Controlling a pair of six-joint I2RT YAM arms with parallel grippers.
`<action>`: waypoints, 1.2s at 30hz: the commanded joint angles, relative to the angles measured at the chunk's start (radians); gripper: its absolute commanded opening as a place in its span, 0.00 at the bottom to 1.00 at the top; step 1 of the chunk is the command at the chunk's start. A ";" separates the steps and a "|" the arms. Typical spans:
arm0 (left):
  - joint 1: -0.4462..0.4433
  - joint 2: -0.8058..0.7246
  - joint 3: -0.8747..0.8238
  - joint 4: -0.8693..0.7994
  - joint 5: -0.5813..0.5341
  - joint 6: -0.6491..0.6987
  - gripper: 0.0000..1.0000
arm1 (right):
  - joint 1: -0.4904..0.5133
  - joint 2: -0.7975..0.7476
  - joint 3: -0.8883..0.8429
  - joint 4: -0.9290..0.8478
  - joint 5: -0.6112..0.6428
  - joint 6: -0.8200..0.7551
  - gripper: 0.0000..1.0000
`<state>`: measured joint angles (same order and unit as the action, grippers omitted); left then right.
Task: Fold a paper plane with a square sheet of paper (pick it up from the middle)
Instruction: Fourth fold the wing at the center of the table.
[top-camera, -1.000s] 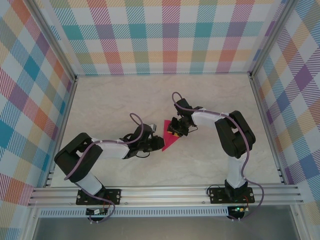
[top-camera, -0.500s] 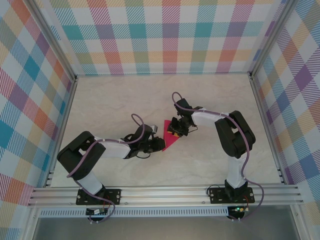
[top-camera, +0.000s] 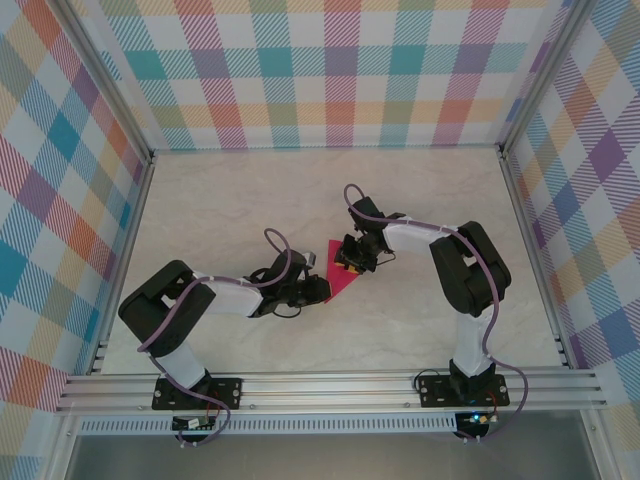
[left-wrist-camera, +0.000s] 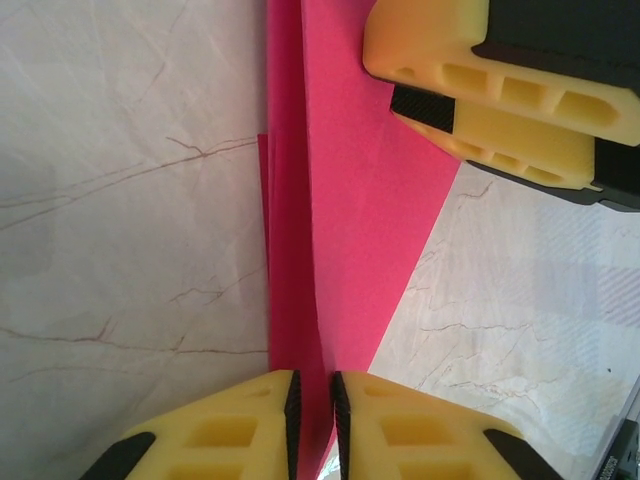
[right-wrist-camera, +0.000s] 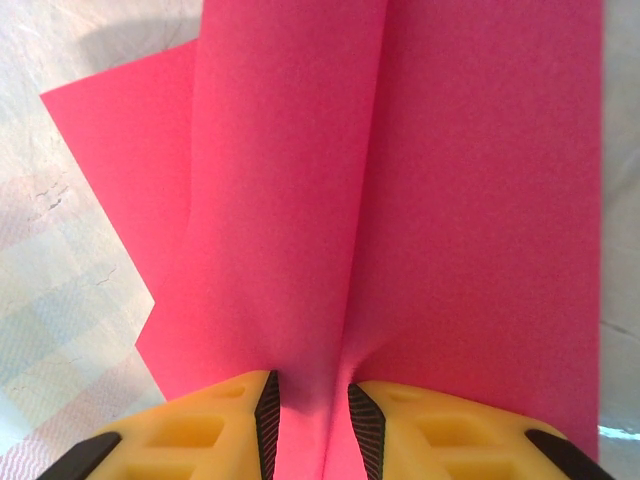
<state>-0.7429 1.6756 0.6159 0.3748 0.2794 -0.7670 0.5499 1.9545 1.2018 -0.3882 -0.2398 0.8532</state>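
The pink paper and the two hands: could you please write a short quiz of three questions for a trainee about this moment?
1. True or false: the pink paper lies flat and unfolded on the table.
2. Of the left hand and the right hand, which pinches the paper? A) left only B) right only C) neither
3. Fill the gap: the fingers of both hands are ____ in colour.
Key: 1 false, it is folded in layers; 2 C; 3 yellow.

One folded crimson-pink paper (top-camera: 338, 282), two robot arms (top-camera: 225, 295) (top-camera: 420, 237), one table (top-camera: 230, 200), three plaid walls (top-camera: 340, 70)
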 joint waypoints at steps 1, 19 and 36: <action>-0.002 0.010 0.014 -0.008 -0.011 -0.001 0.16 | -0.015 0.123 -0.061 -0.075 0.180 0.004 0.31; 0.012 -0.035 0.038 -0.121 -0.001 -0.037 0.17 | -0.014 0.137 -0.053 -0.102 0.200 0.020 0.30; 0.016 -0.049 0.067 0.003 0.062 -0.022 0.21 | -0.014 0.142 -0.050 -0.098 0.189 0.023 0.30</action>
<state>-0.7349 1.5970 0.6582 0.3443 0.3073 -0.7898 0.5499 1.9629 1.2140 -0.4061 -0.2386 0.8612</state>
